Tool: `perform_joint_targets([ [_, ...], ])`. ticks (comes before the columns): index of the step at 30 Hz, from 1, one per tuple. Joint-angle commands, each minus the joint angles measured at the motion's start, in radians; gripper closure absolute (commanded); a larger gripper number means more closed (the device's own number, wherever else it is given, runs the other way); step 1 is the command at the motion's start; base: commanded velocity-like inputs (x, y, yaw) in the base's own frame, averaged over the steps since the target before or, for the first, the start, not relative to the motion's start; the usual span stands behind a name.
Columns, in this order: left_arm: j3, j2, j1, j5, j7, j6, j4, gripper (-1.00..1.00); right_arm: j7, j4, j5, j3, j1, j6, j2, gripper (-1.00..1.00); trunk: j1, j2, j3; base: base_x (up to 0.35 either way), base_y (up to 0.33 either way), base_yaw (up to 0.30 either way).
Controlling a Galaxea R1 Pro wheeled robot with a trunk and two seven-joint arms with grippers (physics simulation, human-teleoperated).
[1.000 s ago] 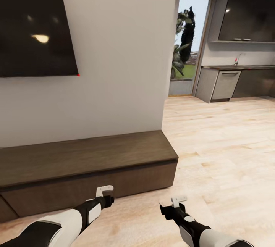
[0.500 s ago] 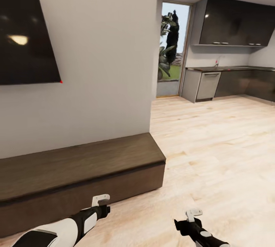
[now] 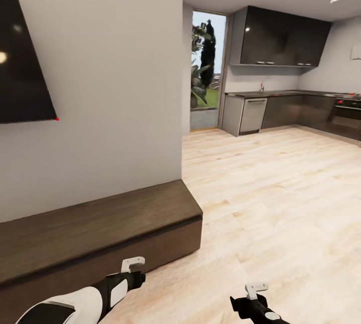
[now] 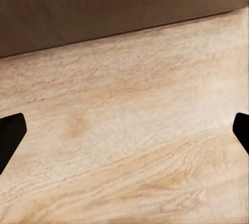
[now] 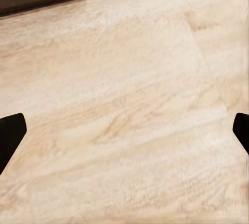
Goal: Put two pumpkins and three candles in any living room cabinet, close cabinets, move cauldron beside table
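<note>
So the robot looks mid-transit: both the left gripper [image 3: 132, 264] and right gripper [image 3: 255, 289] hang spread wide, holding nothing, over bare floor [image 3: 281, 204]. The cabinet [image 3: 95, 234] sits closed at left. Next it needs to find the pumpkins and candles.

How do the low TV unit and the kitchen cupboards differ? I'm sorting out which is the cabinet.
The TV unit is matte brown wood, sits on the floor near the robot, under the TV. The kitchen cupboards are glossy black, hang high on the far wall. Both are dark and look closed.
</note>
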Motion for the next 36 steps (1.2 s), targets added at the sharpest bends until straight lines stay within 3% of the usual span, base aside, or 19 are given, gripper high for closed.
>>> perform_joint_targets([
  [1,-0.008,-0.001,-0.001,0.009,0.002,0.002,0.001,-1.00,0.005,0.001,-0.010,0.005,-0.001,-0.004,0.000,-1.00,-0.004,0.007,0.004,0.000,0.000,-0.138],
  [13,-0.003,-0.002,-0.001,0.015,0.001,0.002,-0.002,-1.00,-0.001,0.000,-0.010,0.004,-0.001,0.035,0.000,-1.00,-0.050,0.091,0.058,0.000,0.000,-0.124],
  [16,0.025,0.000,-0.001,0.059,0.001,0.002,0.000,-1.00,-0.001,-0.001,-0.011,0.004,-0.001,0.091,0.000,-1.00,-0.062,0.112,0.072,0.000,0.000,-0.120],
  [21,0.040,0.000,0.000,0.102,0.003,0.003,0.001,-1.00,-0.001,-0.002,-0.013,-0.002,-0.001,0.109,-0.002,-1.00,-0.081,0.147,0.095,0.000,0.000,-0.124],
  [31,0.043,0.002,0.000,0.152,0.007,0.002,0.002,-1.00,0.000,-0.003,-0.010,0.002,-0.001,0.114,-0.005,-1.00,-0.119,0.217,0.139,0.000,0.000,-0.173],
  [36,0.044,0.004,0.000,0.157,0.008,0.000,0.003,-1.00,0.002,-0.001,-0.008,0.008,-0.001,0.113,-0.002,-1.00,-0.138,0.252,0.156,0.000,0.000,-0.065],
])
